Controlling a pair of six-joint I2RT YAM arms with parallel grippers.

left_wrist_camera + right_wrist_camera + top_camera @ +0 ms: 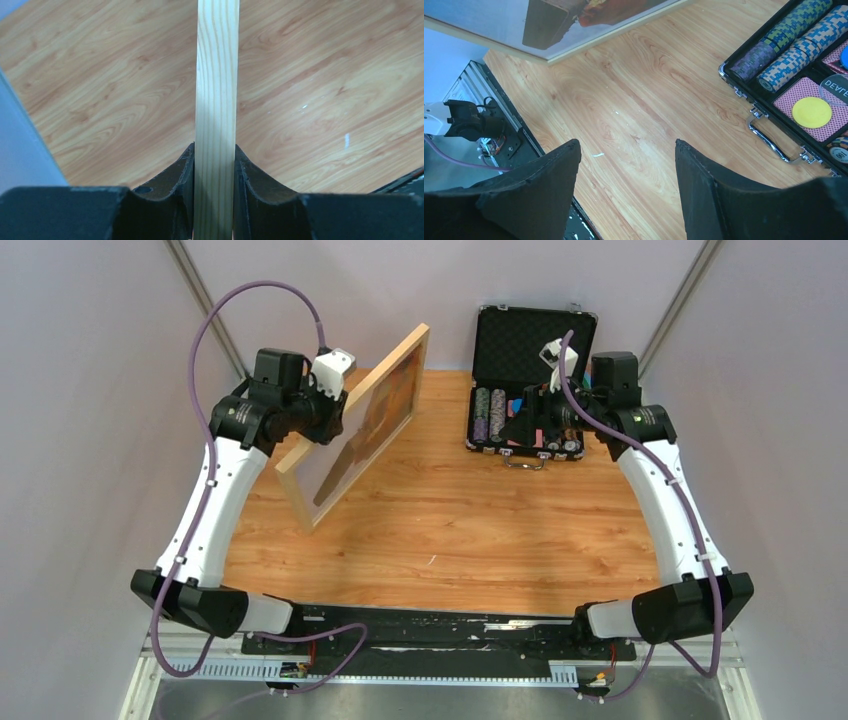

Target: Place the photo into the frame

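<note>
The light-wood frame (292, 495) is held up off the table at the back left, tilted on edge. My left gripper (335, 405) is shut on its upper rail. The left wrist view shows that rail (216, 75) pinched between both fingers of the left gripper (215, 147). The photo (375, 410) shows inside the frame. In the right wrist view its dark basket and orange balloon on pale sky (574, 15) sit behind the frame's wooden edge (614, 32). My right gripper (626, 145) is open and empty, hovering just in front of the chip case (528, 412).
An open black chip case (520, 340) with rows of chips, cards and a yellow disc stands at the back right; its rim and metal handle (769, 137) lie near my right fingers. Wood-grain table (450, 530) spreads between the arms. Grey walls close in on both sides.
</note>
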